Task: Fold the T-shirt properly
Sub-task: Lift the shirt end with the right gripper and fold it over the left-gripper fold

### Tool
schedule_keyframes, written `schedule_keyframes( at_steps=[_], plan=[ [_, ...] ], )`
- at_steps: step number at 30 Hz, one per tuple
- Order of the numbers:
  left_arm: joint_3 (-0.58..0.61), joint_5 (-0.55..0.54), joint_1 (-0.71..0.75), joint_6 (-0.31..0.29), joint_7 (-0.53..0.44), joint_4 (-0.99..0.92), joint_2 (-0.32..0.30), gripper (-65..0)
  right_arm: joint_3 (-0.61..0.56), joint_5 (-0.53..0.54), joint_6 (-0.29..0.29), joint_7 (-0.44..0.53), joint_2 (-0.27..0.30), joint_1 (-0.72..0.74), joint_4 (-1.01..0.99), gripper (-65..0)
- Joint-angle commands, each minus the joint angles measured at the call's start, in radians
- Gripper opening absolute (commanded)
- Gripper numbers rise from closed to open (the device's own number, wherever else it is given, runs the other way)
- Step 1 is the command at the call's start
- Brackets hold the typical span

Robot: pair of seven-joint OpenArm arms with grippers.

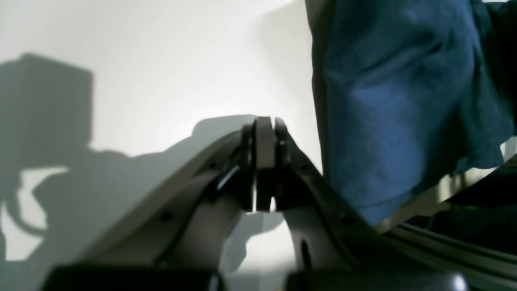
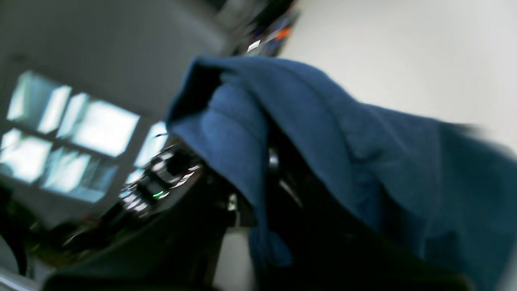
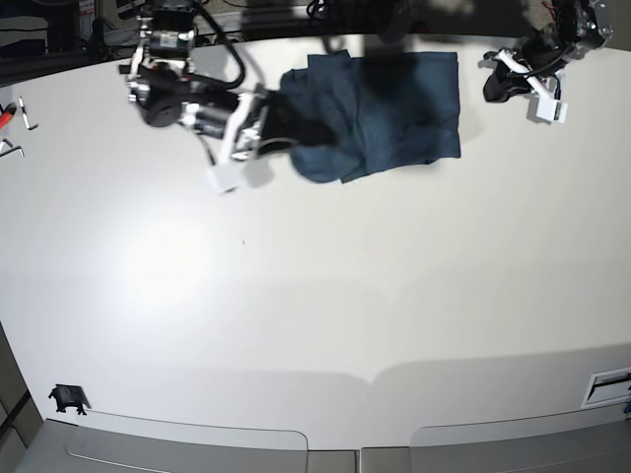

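Teal-blue T-shirt (image 3: 385, 108) lies at the far side of the white desk (image 3: 315, 296), partly folded.
Soft and light, it will sag and wrinkle; hems or corners look best to grip. Right hand (image 3: 271, 123) pinches its left edge, lifting cloth; left hand (image 1: 264, 161), pressed together and empty, sits just right of it.

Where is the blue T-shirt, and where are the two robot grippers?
T-shirt (image 3: 394, 103): base view, on its flat middle.
left gripper (image 1: 264, 161): left wrist view, between its closed fingertips.
right gripper (image 3: 271, 123): base view, where it meets the cloth.
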Motion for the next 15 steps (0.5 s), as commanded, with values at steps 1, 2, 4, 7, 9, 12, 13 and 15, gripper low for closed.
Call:
schedule_keyframes(
  at_steps=[1, 2, 4, 7, 9, 12, 13, 15],
  plan=[
    [-0.004, 0.022, 0.006, 0.005, 0.026, 0.005, -0.009, -65.0, -0.03, 0.039, 0.009, 0.019, -0.013, 0.008, 0.018, -65.0],
    [-0.004, 0.022, 0.006, 0.005, 0.025, 0.005, -0.009, -65.0, -0.063, 0.037, 0.009, 0.019, -0.029, 0.009, 0.018, -65.0],
    [-0.004, 0.021, 0.006, 0.005, 0.025, 0.005, -0.009, -65.0, -0.116, -0.105, 0.009, 0.019, -0.06, 0.009, 0.018, -65.0],
    [-0.004, 0.022, 0.006, 0.005, 0.028, 0.005, -0.009, -65.0, -0.177, -0.323, 0.009, 0.141, -0.106, 0.009, 0.018, -65.0],
    [-0.004, 0.021, 0.006, 0.005, 0.028, 0.005, -0.009, -65.0, -0.215, -0.441, 0.009, 0.217, -0.13, 0.009, 0.018, -65.0],
    [-0.004, 0.002, 0.006, 0.005, 0.029, 0.005, -0.009, -65.0, -0.271, -0.568, 0.009, 0.303, -0.155, 0.009, 0.018, -65.0],
    [-0.004, -0.005, 0.006, 0.005, 0.029, 0.005, -0.009, -65.0, -0.289, -0.602, 0.009, 0.33, -0.163, 0.009, 0.018, -65.0],
    [-0.004, -0.005, 0.006, 0.005, 0.029, 0.005, -0.009, -65.0, -0.32, -0.668, 0.009, 0.375, -0.181, 0.009, 0.018, -65.0]
  ],
)
